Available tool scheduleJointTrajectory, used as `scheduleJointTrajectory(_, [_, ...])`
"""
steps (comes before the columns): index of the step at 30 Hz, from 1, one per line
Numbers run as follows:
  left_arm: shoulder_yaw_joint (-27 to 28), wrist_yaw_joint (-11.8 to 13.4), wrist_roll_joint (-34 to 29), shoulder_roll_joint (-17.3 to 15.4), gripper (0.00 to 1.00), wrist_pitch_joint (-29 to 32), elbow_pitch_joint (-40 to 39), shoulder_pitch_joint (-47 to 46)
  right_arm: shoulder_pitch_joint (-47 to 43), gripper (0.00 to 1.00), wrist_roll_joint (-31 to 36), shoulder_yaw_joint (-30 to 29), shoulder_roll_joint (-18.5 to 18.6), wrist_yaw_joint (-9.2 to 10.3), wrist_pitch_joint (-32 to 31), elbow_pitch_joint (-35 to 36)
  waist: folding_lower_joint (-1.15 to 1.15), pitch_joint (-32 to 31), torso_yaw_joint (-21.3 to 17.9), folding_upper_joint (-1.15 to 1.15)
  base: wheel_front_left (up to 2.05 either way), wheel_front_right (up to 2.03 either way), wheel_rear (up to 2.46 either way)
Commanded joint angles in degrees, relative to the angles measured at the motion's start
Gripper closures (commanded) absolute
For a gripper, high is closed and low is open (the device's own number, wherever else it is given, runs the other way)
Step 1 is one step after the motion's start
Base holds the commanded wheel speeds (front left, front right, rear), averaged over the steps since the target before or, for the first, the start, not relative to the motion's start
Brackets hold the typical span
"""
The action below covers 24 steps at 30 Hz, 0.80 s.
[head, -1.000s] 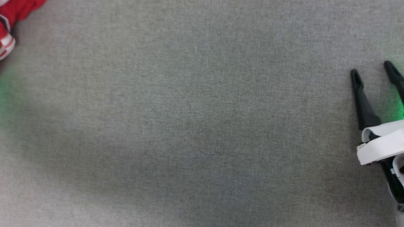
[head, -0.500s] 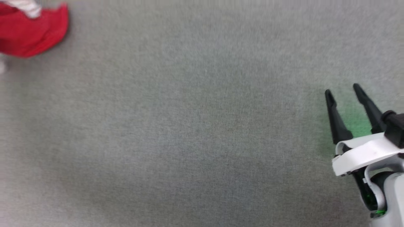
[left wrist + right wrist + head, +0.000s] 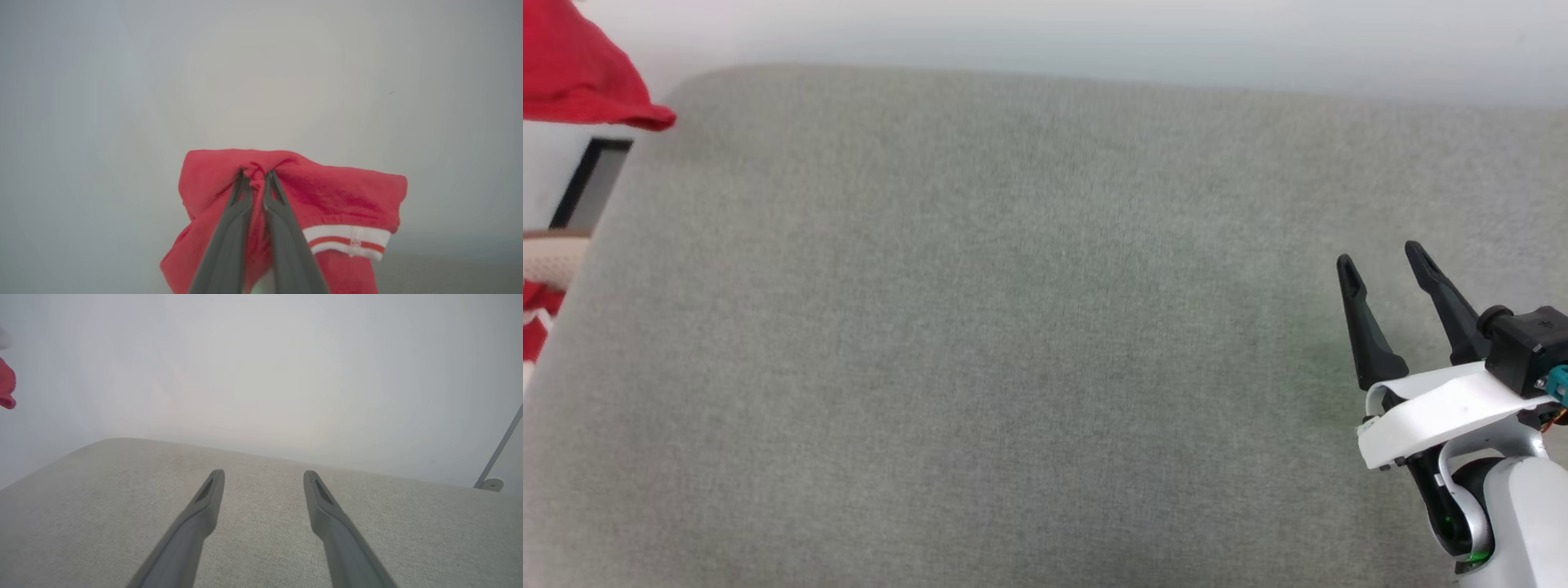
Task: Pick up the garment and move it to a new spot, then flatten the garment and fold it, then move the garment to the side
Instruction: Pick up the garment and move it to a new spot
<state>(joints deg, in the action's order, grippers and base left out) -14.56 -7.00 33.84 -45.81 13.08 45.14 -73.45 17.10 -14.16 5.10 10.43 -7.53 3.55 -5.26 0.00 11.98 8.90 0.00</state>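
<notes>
The bright red garment (image 3: 327, 196) hangs bunched in the air, pinched by my left gripper (image 3: 256, 176), which is shut on a fold of it; a white-and-red stripe trim (image 3: 347, 241) shows on its right side. In the head view a corner of the garment (image 3: 580, 73) hangs at the top left, beyond the cushion's left edge, and a red bit of garment (image 3: 6, 386) shows at the right wrist view's left edge. My right gripper (image 3: 1380, 263) hovers open above the cushion's right part, nothing between its fingers (image 3: 204, 498).
A broad grey fabric cushion (image 3: 1013, 343) spreads before me, with a rounded far-left corner and a pale wall behind. Off its left edge lie a dark-framed panel (image 3: 592, 184) and a beige object (image 3: 551, 255). A thin metal rod (image 3: 496, 451) stands at the far right.
The head camera has tilted up, so the cushion's far edge and the wall came into view. The garment stayed at the top left, now higher. The right gripper shifted left in the picture.
</notes>
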Motion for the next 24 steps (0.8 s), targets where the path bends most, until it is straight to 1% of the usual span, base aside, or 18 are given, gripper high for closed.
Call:
scheduleJointTrajectory(1, [0.02,0.35,0.13,-0.39,1.0,0.08,-0.45,0.7,0.27,0.0,-0.6,0.09,0.09,0.08,0.29,-0.12,0.0,-2.02,-0.53,0.0,0.0,0.0,0.0])
scheduleJointTrajectory(5, [0.36,1.23,1.58,-1.02,1.0,3.75,-6.91,2.89,0.88,0.0,-0.94,0.11,0.31,0.08,0.77,-0.76,0.0,-3.29,-1.69,0.0,0.0,0.0,0.0])
scheduleJointTrajectory(12, [0.97,4.52,4.84,-0.98,1.0,10.84,-20.71,8.65,0.32,0.0,-1.03,-2.03,0.94,0.08,1.5,-1.4,0.0,-4.8,-4.85,0.0,0.0,0.0,0.0])
scheduleJointTrajectory(19, [0.96,9.12,7.62,-0.44,1.0,17.48,-34.75,14.39,0.09,0.0,-0.5,-4.58,1.48,0.08,1.69,-0.95,0.0,-4.92,-9.57,0.0,0.0,0.0,0.0])
scheduleJointTrajectory(22, [0.74,11.16,8.96,0.92,1.0,19.52,-40.27,16.2,0.1,0.0,-0.09,-5.99,1.4,0.08,1.93,-0.82,0.0,-4.6,-11.75,0.0,0.0,0.0,0.0])
scheduleJointTrajectory(24, [-0.42,12.14,8.44,1.29,1.0,20.88,-43.89,17.38,0.18,0.0,0.2,-6.66,1.27,0.08,2.05,-0.83,0.0,-4.25,-13.14,0.0,0.0,0.0,0.0])
